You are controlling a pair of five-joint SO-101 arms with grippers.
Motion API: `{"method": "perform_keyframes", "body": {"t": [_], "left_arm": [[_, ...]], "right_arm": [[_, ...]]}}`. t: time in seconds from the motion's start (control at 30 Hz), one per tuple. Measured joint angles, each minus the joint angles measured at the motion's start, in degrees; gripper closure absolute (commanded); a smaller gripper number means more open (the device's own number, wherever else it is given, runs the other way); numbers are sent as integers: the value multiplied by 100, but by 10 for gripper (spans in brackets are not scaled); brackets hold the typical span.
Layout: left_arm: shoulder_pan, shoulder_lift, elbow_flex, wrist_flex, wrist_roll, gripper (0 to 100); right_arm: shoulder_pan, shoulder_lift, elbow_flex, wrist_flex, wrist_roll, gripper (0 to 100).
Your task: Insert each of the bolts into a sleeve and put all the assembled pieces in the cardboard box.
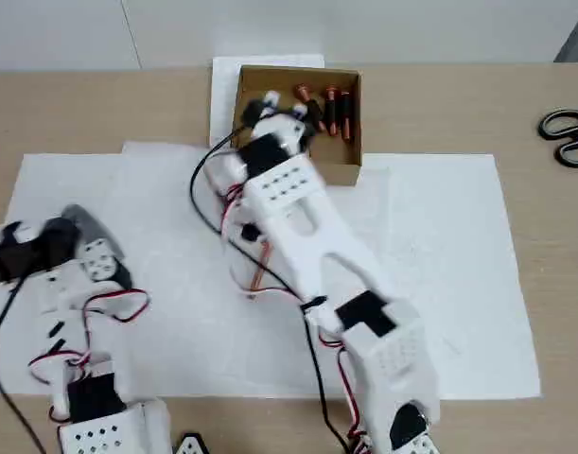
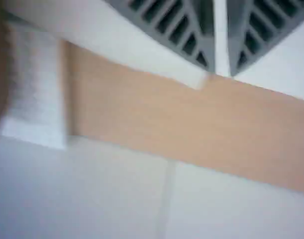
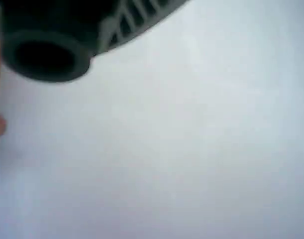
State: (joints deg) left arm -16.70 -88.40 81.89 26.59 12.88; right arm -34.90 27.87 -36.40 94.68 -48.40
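Brown cardboard box (image 1: 345, 172) at the table's far side holds copper-and-black assembled pieces (image 1: 328, 109). The right gripper (image 1: 281, 112) hangs over the white paper in front of it, clamped on a black sleeve (image 3: 45, 57). The left gripper (image 2: 219, 72) sits over the white paper (image 1: 440, 284), fingers nearly together, gripping nothing.

bright, diffuse overhead light; soft faint shadows under arm (image 1: 298, 218) on white paper (image 1: 440, 284); paper slightly glary.

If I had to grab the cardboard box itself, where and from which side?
Pinch the cardboard box by its near wall toward the right corner, from above, one finger inside. That rim is free: the assembled pieces lie farther back and an arm covers the left.
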Motion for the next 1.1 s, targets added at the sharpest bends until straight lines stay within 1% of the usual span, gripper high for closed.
{"method": "perform_keyframes", "body": {"t": [0.13,0.23,0.3,0.37,0.43,0.53,0.67,0.8,0.9,0.97,1.1], "left_arm": [[800,0,-440,193,0,994],[1310,0,-914,677,0,994],[1538,0,-1152,1081,-158,994],[1644,-9,-1231,1389,-501,994],[1662,0,-1257,1495,-879,994],[1662,0,-1284,1530,-1055,994],[1670,0,-1292,1618,-1081,994],[1714,0,-1292,1916,-651,994],[1705,0,-1292,2189,-571,993],[1705,0,-1292,2374,-545,993],[1705,0,-1292,2725,-536,993]], "right_arm": [[360,-615,0,105,492,996],[308,-1222,167,149,1073,996],[141,-1653,545,158,1451,996],[-132,-2110,1108,158,1723,996],[-369,-2585,1714,158,1846,996],[-413,-3262,2514,88,1890,995],[-9,-4026,3235,35,1916,995],[835,-4826,3921,-114,1916,995],[1380,-5530,4668,-554,1916,995],[1521,-6040,5310,-941,1916,995],[1582,-7235,6787,-1855,1916,995]]}}
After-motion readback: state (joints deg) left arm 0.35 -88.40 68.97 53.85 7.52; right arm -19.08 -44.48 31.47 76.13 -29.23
